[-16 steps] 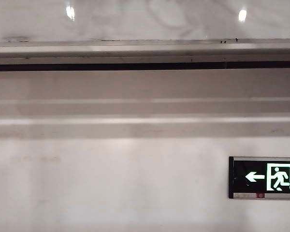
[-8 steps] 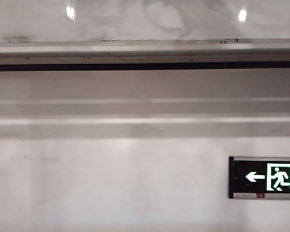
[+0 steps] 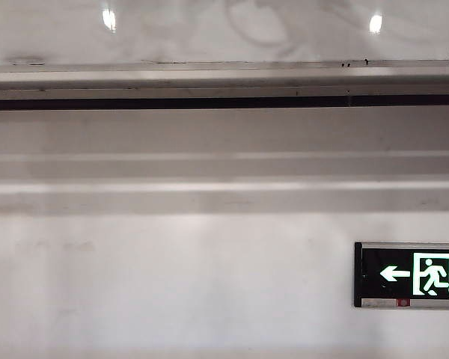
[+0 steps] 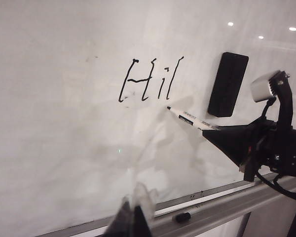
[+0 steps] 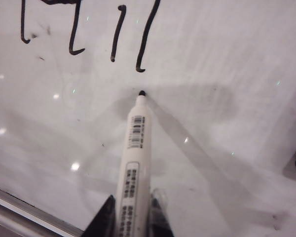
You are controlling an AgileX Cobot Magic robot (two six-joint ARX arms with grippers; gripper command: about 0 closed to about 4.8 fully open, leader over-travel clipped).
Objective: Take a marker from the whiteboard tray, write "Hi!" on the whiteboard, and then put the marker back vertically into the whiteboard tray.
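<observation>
Your right hand is clenched on the marker, gripping the white barrel at its rear end with one finger on each side. The cap is off, and the dark tip sits at the whiteboard, just below the foot of the last stroke of the lettering; you cannot tell whether the tip actually touches the glossy face.

From your left wrist camera, the same right hand reaches in from the side, with the marker angled up toward the writing, which reads as an H, an i and one long stroke. A black eraser hangs on the whiteboard just beside the writing.

Your left hand hangs low in front of the board, above the tray, its fingers close together with nothing between them. A small black cap lies in the tray near it.

The exterior camera shows only the tray, the bottom strip of the whiteboard and a green exit sign on the wall.
</observation>
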